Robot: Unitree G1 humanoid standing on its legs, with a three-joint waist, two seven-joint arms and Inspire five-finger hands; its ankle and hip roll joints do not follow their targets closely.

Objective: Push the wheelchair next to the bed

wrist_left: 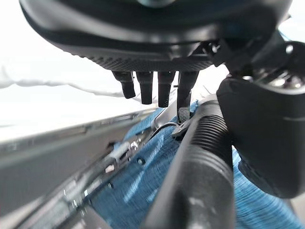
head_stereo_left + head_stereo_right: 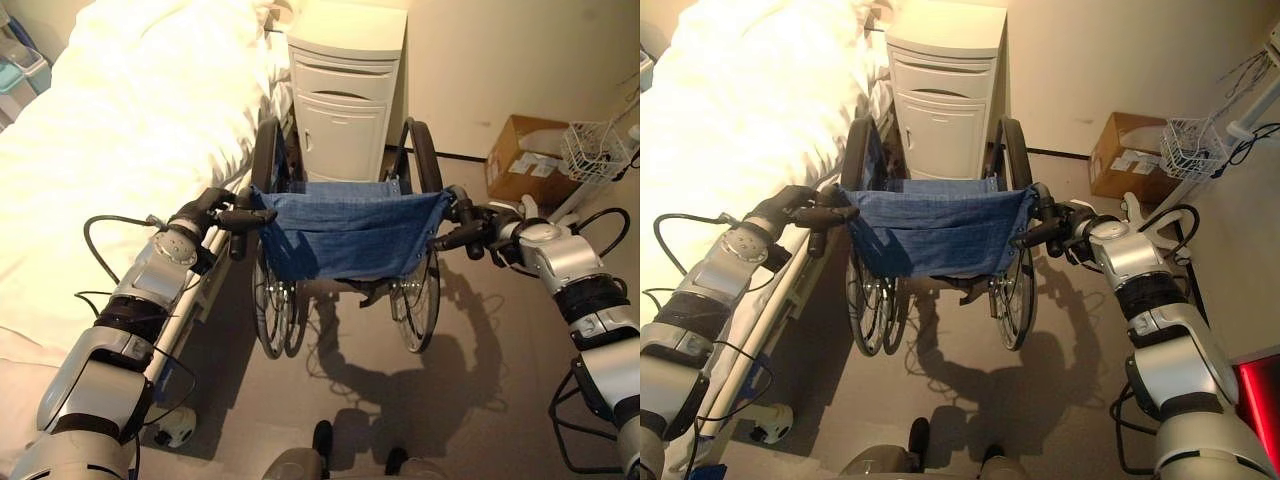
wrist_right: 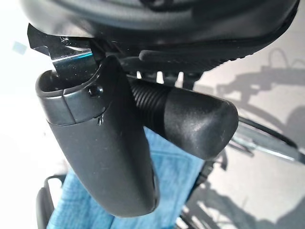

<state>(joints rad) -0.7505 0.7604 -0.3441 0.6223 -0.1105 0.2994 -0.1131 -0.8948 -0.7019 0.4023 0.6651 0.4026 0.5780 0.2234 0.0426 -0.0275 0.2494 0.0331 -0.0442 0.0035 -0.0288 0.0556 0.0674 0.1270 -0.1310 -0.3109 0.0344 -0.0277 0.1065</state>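
The grey floor [image 2: 480,400] holds the wheelchair [image 2: 345,240], which stands just beside the bed [image 2: 120,150]. A white cabinet [image 2: 345,95] stands in front of the wheelchair. A brown box [image 2: 525,160] sits by the wall.

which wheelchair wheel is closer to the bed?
The big wheel on the robot's left, beside the left hand: it runs along the bed. The other big wheel, on the right hand side, faces open floor and the cardboard box.
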